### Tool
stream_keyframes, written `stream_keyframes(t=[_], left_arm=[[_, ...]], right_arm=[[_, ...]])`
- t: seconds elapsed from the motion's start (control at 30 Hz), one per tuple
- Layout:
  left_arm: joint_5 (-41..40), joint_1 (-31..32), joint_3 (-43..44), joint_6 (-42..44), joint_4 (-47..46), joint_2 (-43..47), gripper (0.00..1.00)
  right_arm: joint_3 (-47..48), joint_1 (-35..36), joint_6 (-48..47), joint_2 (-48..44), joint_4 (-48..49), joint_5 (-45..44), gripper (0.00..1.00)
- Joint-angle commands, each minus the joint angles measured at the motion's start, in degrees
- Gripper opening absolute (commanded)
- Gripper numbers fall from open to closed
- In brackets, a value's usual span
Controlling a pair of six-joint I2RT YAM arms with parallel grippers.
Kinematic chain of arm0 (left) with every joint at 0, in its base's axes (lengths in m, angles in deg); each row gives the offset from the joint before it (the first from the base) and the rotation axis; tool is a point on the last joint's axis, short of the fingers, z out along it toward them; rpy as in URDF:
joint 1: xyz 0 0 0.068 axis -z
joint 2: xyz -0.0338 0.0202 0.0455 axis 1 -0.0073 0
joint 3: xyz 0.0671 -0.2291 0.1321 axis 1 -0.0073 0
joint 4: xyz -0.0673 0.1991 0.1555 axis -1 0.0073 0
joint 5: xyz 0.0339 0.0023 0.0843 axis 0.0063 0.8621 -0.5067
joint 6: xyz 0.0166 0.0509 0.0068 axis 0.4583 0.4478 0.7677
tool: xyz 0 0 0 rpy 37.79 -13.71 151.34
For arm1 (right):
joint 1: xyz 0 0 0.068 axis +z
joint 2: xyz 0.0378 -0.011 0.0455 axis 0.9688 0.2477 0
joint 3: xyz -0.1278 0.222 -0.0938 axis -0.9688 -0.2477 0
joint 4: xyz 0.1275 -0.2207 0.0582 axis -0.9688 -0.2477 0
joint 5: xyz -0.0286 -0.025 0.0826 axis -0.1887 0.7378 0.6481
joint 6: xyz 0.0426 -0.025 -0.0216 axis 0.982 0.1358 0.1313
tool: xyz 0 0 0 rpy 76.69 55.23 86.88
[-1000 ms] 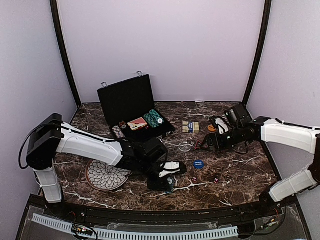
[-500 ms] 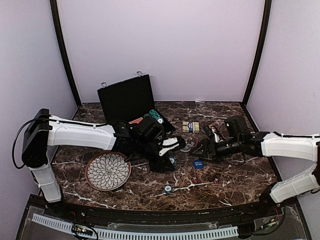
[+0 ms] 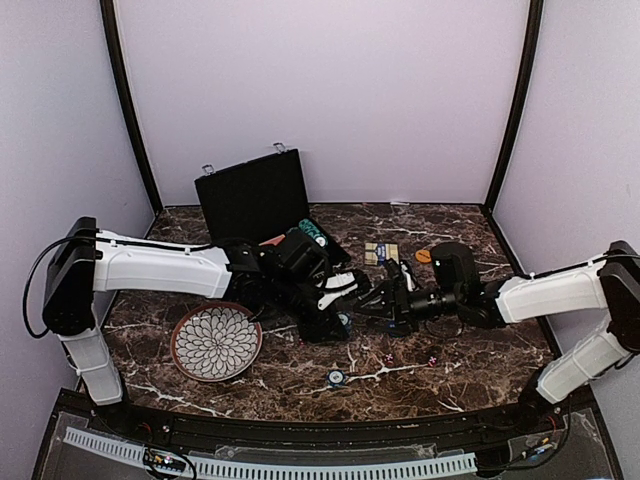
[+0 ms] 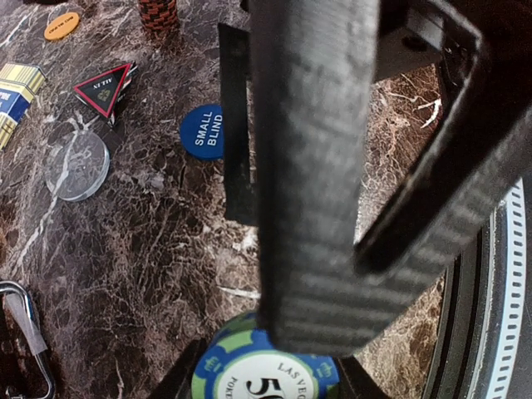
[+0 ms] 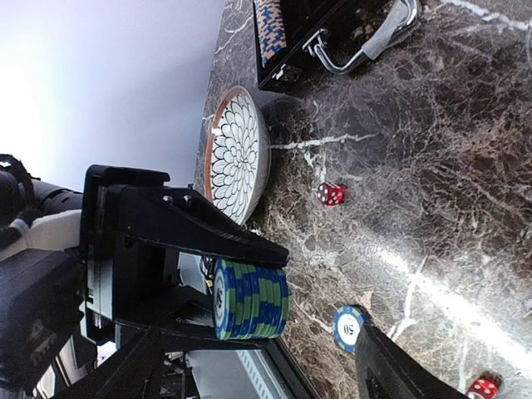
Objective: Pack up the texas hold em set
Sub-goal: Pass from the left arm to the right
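I have the left gripper (image 3: 336, 306) clamped on a stack of blue-and-green chips (image 5: 249, 298). It holds the stack on edge over the middle of the counter (image 3: 480, 362), in front of the open briefcase (image 3: 250, 205) at the rear left. My right gripper (image 3: 384, 304) faces the stack from just beside it, fingers spread and gripping nothing. One loose chip (image 3: 335, 377) lies near the front edge, with two dice (image 3: 388, 357) to its right. The plate (image 3: 215, 342) sits toward the front left.
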Motion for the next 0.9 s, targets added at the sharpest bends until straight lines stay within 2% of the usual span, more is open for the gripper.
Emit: stream_keyframes(t=[0.0,0.57,0.87], left_arm=[[0.41,-0.18,2.07,-0.44,-0.05,3.6,0.12],[1.06,-0.18,2.03,-0.95,-1.05,3.69,0.12],[1.9,-0.18,1.77,-0.9,-1.63,3.41,0.12]], right_arm=[[-1.19,1.93,4.57,2.7,9.65,0.87,0.79],[-4.64,4.02,10.16,9.39,24.66,3.24,0.57],[-5.67,4.28,12.53,10.73,29.96,3.95,0.52]])
